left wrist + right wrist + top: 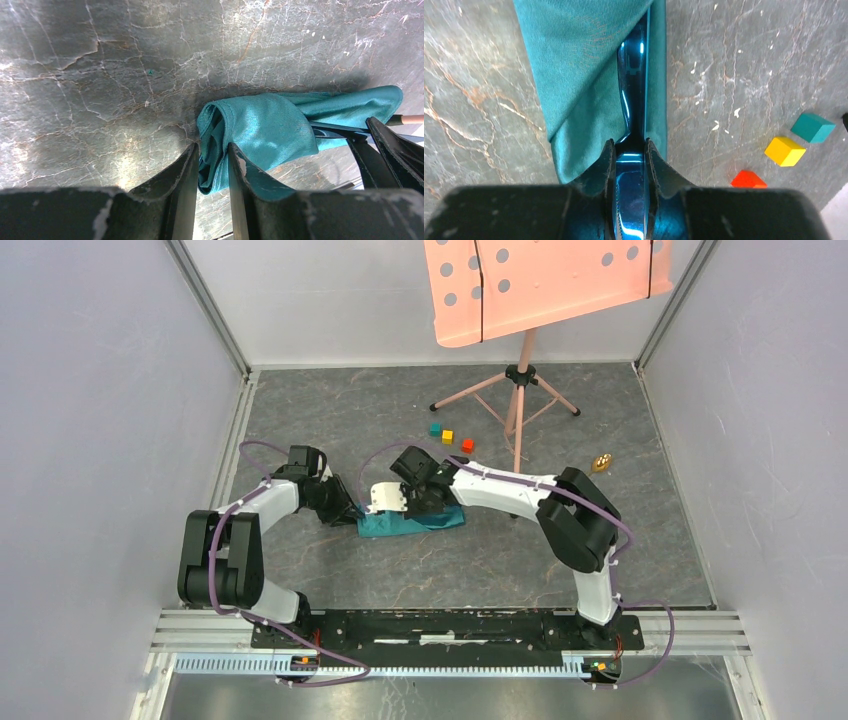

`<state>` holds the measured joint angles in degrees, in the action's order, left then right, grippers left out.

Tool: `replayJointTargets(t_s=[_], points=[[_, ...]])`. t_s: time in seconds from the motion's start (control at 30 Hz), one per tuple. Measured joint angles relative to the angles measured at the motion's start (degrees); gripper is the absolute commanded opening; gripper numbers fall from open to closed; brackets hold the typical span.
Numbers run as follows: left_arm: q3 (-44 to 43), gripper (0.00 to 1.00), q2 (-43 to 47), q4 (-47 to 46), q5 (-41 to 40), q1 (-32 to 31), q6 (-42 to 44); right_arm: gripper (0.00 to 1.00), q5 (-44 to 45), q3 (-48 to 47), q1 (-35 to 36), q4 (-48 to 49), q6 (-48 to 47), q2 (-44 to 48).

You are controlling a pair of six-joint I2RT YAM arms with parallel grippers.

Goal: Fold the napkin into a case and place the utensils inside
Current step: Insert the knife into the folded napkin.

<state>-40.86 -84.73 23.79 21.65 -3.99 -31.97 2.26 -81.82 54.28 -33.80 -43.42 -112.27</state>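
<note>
At the middle of the grey marbled table (480,560) lies the teal-green cloth napkin (435,522), already folded into a slim pocket-shaped case (260,130), so the step in hand looks to be loading the utensils. The left tool (212,147) is clenched on the rolled end of the cloth, pinning it. The right tool (630,142) is clamped on the thin bright blue utensil (634,70), whose shaft runs along the fold line with its far part under the cloth flap. The next move, I judge, calls for a straight push along the strip's length against a firm left hold, letting go only once the blue piece sits deep enough not to slide out; the soft cloth could bunch or drag. A small golden-brown object (601,462) sits well apart to the right and may be the second utensil, but it is too small to tell. A small teal cube (813,127), a yellow cube (785,151) and a red-orange cube (748,179), the last partly cut off by the tool body, lie near the case. How far the blue tip reaches inside is hidden, and overhead the arms cover the strip's left end.
</note>
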Motion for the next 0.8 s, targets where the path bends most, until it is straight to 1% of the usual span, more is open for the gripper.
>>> replayJointTargets(t_s=[0.3, 0.63, 0.8], points=[[0.0, 0.34, 0.0, -0.1, 0.1, 0.0, 0.0, 0.01, -4.7, -3.3, 0.0, 1.3, 3.0, -2.9], [0.0, 0.34, 0.0, -0.2, 0.9, -0.2, 0.0, 0.03, -6.4, -4.9, 0.1, 3.5, 4.2, -6.0], [0.0, 0.34, 0.0, -0.2, 0.9, -0.3, 0.0, 0.07, -6.3, -5.6, 0.1, 4.4, 4.2, -6.9]])
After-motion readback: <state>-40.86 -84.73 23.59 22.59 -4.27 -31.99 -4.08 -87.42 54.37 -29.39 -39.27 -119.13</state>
